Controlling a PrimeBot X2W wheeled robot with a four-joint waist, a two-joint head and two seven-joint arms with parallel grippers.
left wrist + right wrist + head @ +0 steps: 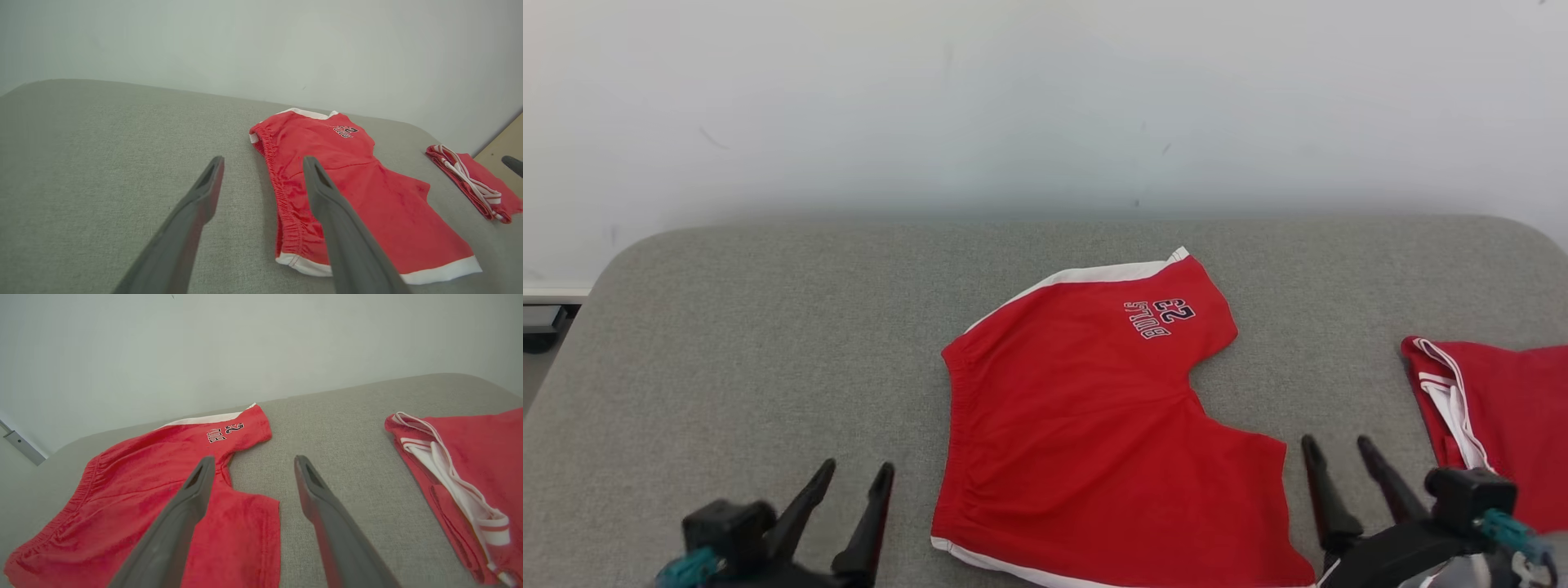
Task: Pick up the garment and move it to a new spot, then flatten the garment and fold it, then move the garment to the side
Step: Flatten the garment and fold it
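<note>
- The red shorts (1094,425) lie spread out at centre frame in the head view, on the grey padded surface (727,343). They are well apart from a second red garment (1503,408) at the right edge.
- The left gripper (858,465), lower left, and the right gripper (1336,441), lower right, both have their fingers apart and hold nothing.
- The cloth looks thin, light and limp, so it will probably sag and crease when lifted.
- Best hold, I judge: the gathered waistband (953,425), pinched at 2 points, 1 per gripper.
</note>
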